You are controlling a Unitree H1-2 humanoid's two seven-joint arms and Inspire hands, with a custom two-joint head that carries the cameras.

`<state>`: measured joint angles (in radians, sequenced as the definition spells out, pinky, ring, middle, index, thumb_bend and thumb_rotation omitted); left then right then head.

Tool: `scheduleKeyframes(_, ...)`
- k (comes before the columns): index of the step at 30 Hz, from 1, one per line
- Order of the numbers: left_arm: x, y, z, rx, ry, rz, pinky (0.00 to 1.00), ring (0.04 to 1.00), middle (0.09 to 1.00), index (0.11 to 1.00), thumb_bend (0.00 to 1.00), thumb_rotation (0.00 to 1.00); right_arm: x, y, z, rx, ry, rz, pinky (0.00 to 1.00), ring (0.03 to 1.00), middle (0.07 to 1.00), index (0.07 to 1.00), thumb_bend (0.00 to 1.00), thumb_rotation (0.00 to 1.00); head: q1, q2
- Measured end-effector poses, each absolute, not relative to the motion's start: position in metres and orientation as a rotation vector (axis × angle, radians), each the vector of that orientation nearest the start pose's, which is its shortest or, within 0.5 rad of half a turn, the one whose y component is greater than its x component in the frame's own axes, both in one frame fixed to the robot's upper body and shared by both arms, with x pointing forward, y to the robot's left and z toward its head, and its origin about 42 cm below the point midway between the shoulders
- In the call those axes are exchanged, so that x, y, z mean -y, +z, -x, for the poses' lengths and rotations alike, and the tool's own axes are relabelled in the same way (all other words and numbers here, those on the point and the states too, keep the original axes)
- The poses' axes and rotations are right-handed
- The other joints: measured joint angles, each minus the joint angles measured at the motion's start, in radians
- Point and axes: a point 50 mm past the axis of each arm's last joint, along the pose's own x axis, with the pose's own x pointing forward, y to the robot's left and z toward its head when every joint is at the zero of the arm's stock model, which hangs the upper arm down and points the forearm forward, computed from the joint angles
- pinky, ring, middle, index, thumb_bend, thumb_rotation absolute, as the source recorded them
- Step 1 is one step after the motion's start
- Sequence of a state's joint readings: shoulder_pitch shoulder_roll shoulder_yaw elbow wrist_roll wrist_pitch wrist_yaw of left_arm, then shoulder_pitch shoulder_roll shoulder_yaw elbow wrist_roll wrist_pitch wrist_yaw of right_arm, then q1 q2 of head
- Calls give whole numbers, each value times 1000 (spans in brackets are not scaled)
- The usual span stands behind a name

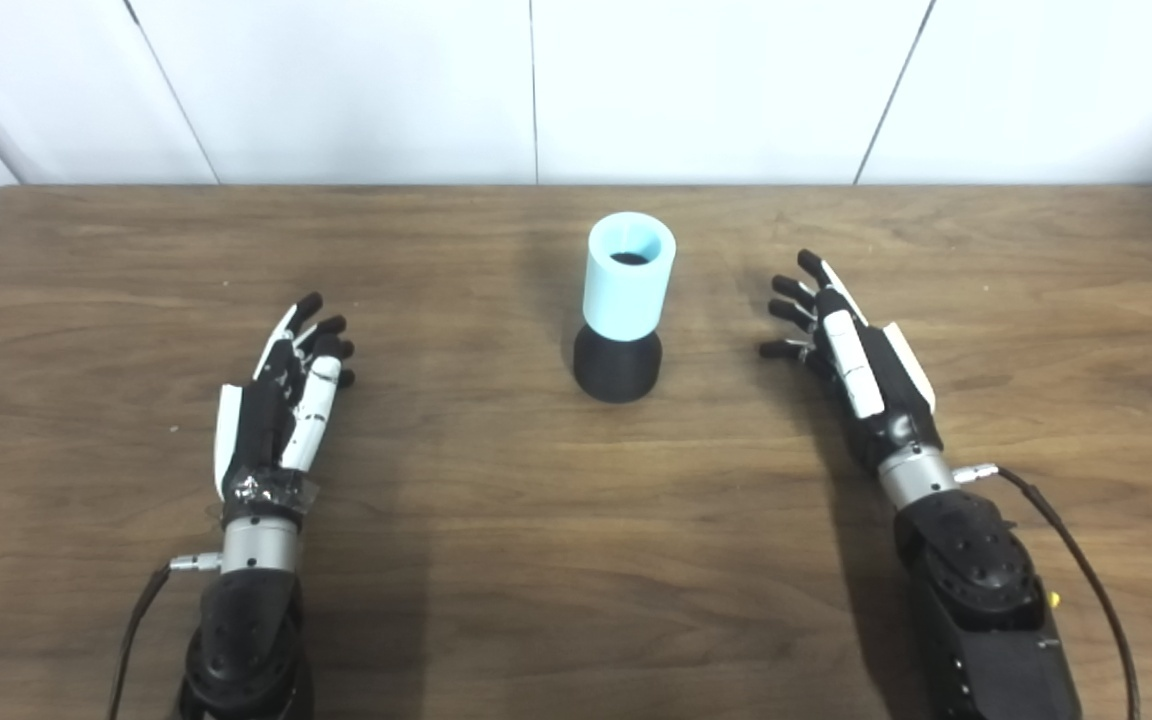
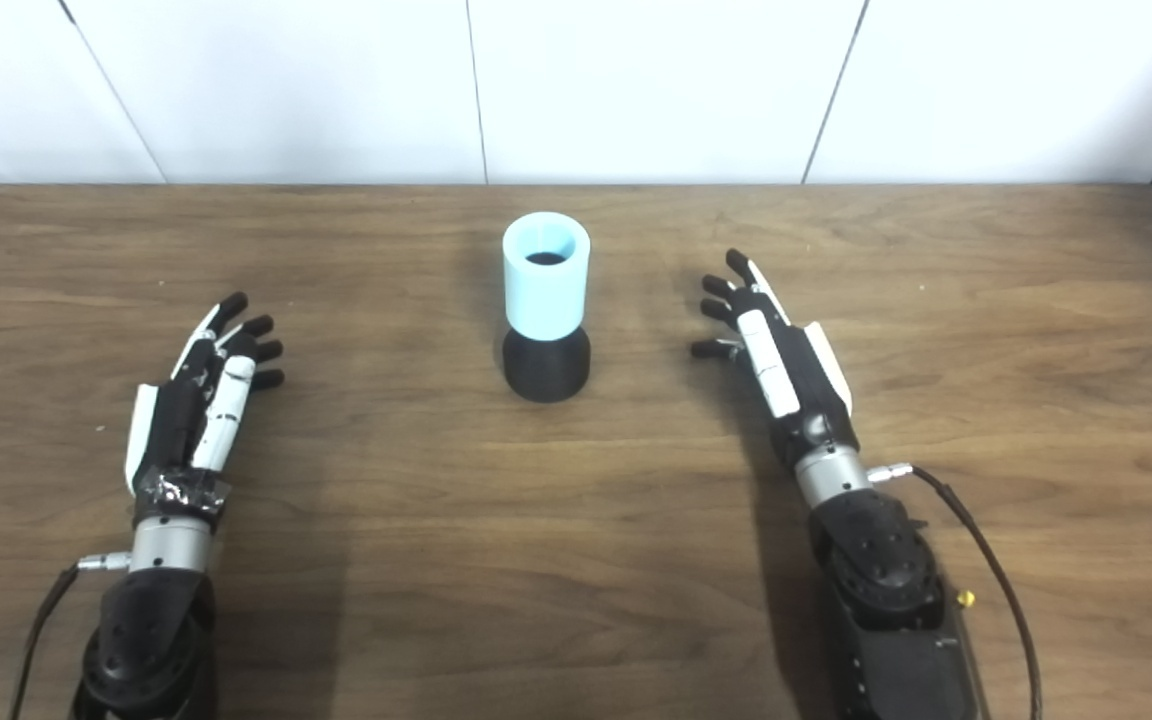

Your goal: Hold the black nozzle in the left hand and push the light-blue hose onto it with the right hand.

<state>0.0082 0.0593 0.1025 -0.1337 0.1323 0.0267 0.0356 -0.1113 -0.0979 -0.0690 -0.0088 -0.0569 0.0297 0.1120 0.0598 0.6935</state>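
Note:
The light-blue hose is a short open tube standing upright on top of the black nozzle, which rests on the wooden table at its middle. The pair also shows in the right eye view, hose over nozzle. My left hand lies open and empty over the table, well left of the nozzle. My right hand is open and empty, a short way right of the hose, fingers spread. Neither hand touches the pair.
White wall panels stand behind the table's far edge. Black cables run from both wrists toward the near edge.

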Motion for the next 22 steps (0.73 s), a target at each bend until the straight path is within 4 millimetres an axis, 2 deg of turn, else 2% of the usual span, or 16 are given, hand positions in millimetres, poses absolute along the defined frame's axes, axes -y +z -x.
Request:
scheduleKeyframes(3, -260, 128, -281, 104, 141, -200, 806, 814, 850, 905, 371, 684, 247, 125, -321, 107, 37, 143, 694, 793, 811, 907, 384, 1000, 3, -11)
scheduleKeyframes(10, -263, 126, -285, 121, 135, -204, 787, 799, 842, 895, 337, 609, 245, 121, -328, 139, -12, 101, 655, 750, 740, 839, 352, 999, -2, -65)
scheduleKeyframes(22, -268, 125, -287, 128, 129, -211, 732, 757, 808, 877, 348, 577, 240, 122, -334, 171, -94, -36, 548, 600, 592, 687, 273, 841, -11, -101)
